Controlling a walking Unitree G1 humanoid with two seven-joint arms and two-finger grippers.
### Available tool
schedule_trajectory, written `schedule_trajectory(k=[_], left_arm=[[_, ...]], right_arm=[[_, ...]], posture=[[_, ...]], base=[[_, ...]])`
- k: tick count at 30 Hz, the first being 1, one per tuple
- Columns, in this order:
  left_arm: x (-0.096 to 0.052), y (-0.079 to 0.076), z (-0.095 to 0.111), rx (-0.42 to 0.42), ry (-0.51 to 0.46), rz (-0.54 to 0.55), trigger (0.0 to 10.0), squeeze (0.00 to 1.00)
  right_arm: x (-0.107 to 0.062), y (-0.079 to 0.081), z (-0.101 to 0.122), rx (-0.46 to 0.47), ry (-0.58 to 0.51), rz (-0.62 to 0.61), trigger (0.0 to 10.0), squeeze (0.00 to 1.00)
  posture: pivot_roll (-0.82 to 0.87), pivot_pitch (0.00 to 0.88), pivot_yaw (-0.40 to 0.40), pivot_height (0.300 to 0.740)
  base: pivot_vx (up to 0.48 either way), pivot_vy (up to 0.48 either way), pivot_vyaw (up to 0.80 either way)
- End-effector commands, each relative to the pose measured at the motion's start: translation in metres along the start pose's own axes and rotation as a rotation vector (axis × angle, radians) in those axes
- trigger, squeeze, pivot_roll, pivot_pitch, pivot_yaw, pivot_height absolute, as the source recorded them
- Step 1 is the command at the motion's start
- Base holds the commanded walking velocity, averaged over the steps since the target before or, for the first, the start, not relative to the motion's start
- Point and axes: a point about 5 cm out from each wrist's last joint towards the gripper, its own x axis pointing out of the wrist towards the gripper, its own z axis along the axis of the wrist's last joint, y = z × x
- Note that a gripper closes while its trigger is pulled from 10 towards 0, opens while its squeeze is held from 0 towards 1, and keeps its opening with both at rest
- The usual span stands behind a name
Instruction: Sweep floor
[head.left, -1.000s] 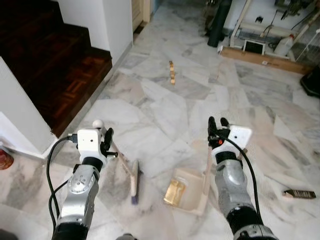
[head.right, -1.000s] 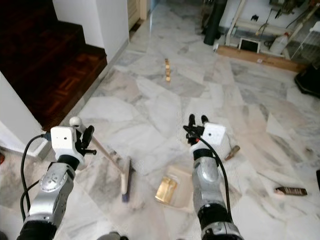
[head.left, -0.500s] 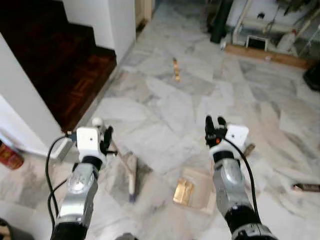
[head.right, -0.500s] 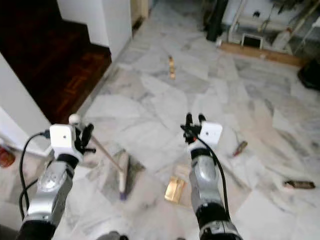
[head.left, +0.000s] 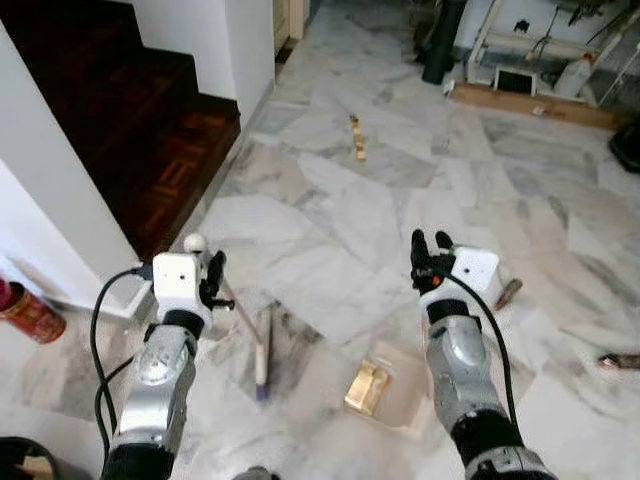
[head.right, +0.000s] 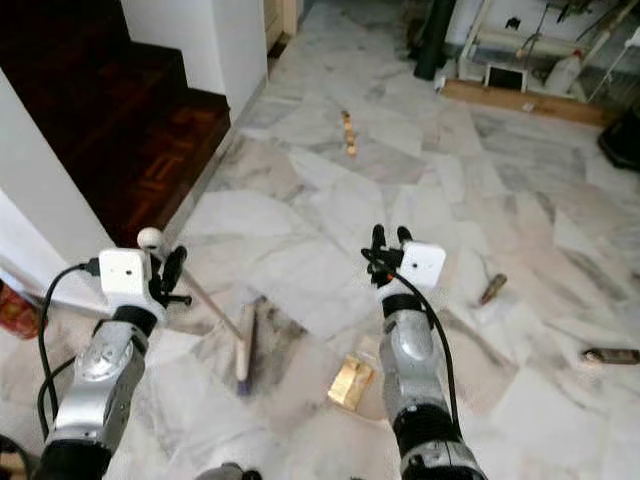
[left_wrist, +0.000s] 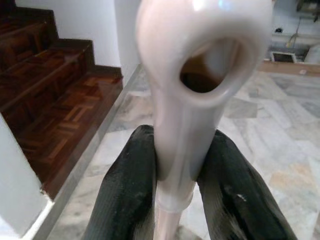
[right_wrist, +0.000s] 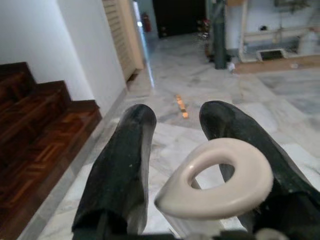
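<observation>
My left gripper (head.left: 212, 278) is shut on the pale broom handle (left_wrist: 205, 55), a black finger (left_wrist: 132, 190) on each side of it. The handle slopes down to the broom head (head.left: 262, 350) on the marble floor. My right gripper (head.left: 430, 262) is shut on the looped end of the dustpan handle (right_wrist: 220, 180). The cream dustpan (head.left: 405, 400) rests on the floor in front of me with a yellow piece (head.left: 367, 386) in it. Small yellow bits (head.left: 356, 138) lie farther ahead on the floor.
Dark wooden stairs (head.left: 120, 110) and a white wall (head.left: 50, 180) stand to the left, with a red can (head.left: 30, 312) at the wall's foot. A brown stick (head.left: 507, 293) and a dark object (head.left: 620, 360) lie on the right. A wooden plank (head.left: 530, 105) and clutter line the far side.
The whole view has shifted with the camera, so the red can and white wall show more on the left. Both grippers keep their hold on broom and dustpan.
</observation>
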Motion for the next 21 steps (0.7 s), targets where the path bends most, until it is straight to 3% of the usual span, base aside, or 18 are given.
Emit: schedule_trajectory(k=[1,8,13,15,21], left_arm=[[0.001,-0.001,0.006,-0.002,-0.031,-0.009,10.0,0.00],[0.002,-0.002,0.008,0.006,-0.035,-0.022,10.0,0.00],[0.004,-0.008,0.007,-0.025,-0.013,-0.077,10.0,0.00],[0.004,-0.016,0.007,-0.077,0.021,-0.141,10.0,0.00],[0.003,-0.026,0.003,-0.105,0.096,-0.244,10.0,0.00]], right_arm=[[0.003,0.004,0.007,0.006,-0.039,0.012,10.0,0.00],[0.003,0.007,0.008,0.023,-0.049,0.019,10.0,0.00],[0.003,0.003,0.009,0.088,-0.061,-0.009,10.0,0.00],[0.003,0.000,0.010,0.114,-0.064,-0.023,10.0,0.00],[0.005,-0.001,0.013,0.146,-0.083,-0.022,10.0,0.00]], posture=[[0.17,0.098,-0.048,0.740],[0.17,0.105,-0.042,0.740],[0.17,0.113,-0.041,0.740],[0.17,0.115,-0.040,0.740],[0.18,0.123,-0.039,0.740]], base=[[0.000,0.000,0.00],[0.000,0.000,0.00],[0.000,0.000,0.00],[0.000,0.000,0.00],[0.000,0.000,0.00]])
